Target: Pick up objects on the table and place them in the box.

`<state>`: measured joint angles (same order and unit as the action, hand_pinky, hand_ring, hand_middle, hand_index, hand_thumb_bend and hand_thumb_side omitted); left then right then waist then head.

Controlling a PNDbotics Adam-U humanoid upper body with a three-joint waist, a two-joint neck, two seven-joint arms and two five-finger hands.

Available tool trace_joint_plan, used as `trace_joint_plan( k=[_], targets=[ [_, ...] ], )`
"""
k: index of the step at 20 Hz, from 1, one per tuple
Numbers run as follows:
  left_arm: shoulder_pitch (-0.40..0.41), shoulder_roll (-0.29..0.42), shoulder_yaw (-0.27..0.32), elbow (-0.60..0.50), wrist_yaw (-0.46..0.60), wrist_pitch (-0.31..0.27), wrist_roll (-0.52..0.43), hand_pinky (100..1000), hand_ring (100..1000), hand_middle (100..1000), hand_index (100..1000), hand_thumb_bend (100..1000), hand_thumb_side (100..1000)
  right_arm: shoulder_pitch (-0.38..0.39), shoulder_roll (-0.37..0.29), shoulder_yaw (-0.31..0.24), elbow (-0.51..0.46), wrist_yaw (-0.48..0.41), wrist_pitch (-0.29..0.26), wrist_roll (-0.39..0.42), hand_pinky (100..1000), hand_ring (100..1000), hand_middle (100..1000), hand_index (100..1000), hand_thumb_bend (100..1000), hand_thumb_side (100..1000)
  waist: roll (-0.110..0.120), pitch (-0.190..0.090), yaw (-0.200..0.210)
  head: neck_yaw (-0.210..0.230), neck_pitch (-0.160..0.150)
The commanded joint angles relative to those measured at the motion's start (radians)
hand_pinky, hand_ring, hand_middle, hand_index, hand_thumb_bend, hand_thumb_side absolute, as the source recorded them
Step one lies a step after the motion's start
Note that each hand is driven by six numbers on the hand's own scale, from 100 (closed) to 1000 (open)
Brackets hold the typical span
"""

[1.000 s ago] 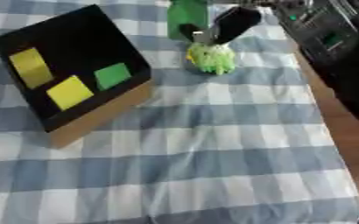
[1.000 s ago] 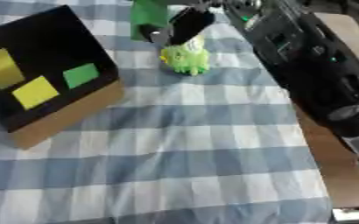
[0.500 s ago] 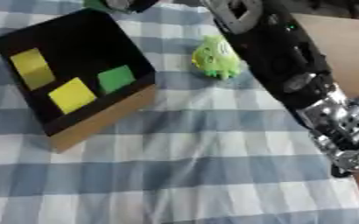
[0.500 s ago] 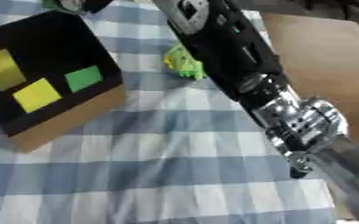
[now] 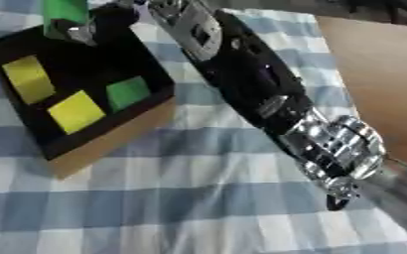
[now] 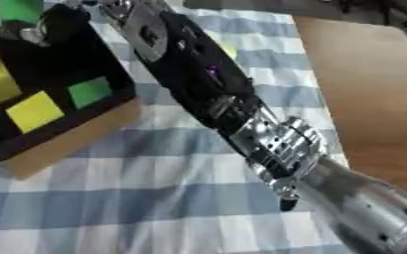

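Our right hand [image 5: 90, 30] reaches over the far corner of the black box [image 5: 146, 67], fingers curled round a green block [image 5: 65, 10] held above the rim. Transport looks done, release pending. Inside lie two yellow pieces and one green piece [image 5: 127, 93]. Next we uncurl the fingers over the opening. The left hand is unseen.

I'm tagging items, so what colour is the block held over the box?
Green. The block shows best in the left eye view, above the box.

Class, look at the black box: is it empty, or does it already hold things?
Not empty: the box holds two yellow blocks and a green block.
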<state>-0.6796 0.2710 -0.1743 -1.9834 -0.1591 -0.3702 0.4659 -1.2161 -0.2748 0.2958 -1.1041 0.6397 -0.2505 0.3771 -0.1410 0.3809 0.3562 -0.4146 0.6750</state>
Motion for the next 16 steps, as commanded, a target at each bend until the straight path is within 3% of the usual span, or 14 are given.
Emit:
trace_joint_plan(
  k=[1,4,6,8,10,16],
  targets=[
    [-0.012,0.005,0.000,-0.017,0.008,0.001,-0.009,761,879,762,806,589,587,-0.028,-0.008,-0.006,-0.004,0.054,-0.053,0.001,975,983,809,945,100,332,-0.003,-0.008,-0.003,-0.001,-0.013],
    [-0.008,0.007,0.001,-0.017,0.008,0.004,-0.011,761,879,762,807,588,588,-0.025,-0.020,-0.020,0.012,0.102,-0.092,0.008,991,1000,852,975,100,399,-0.001,-0.010,-0.009,0.005,-0.013],
    [-0.005,0.009,0.002,-0.017,0.008,0.005,-0.011,761,880,763,807,588,588,-0.021,-0.024,-0.029,0.021,0.135,-0.104,0.009,995,1000,858,988,100,374,0.001,-0.011,-0.013,0.010,-0.014],
    [-0.001,0.011,0.003,-0.017,0.008,0.008,-0.010,761,882,765,807,586,590,-0.017,-0.025,-0.033,0.024,0.168,-0.118,0.010,995,1000,859,989,140,295,0.003,-0.011,-0.018,0.017,-0.015],
    [0.003,0.013,0.002,-0.017,0.008,0.010,-0.011,760,883,765,807,585,591,-0.011,-0.025,-0.038,0.024,0.185,-0.130,0.005,992,1000,847,980,101,273,0.005,-0.011,-0.022,0.019,-0.015],
    [0.026,0.028,0.015,-0.017,-0.002,0.023,0.001,760,888,768,807,580,595,-0.002,-0.098,-0.024,-0.056,0.125,-0.148,-0.024,956,970,827,964,100,207,0.007,-0.021,-0.053,0.065,0.002]
  ],
)
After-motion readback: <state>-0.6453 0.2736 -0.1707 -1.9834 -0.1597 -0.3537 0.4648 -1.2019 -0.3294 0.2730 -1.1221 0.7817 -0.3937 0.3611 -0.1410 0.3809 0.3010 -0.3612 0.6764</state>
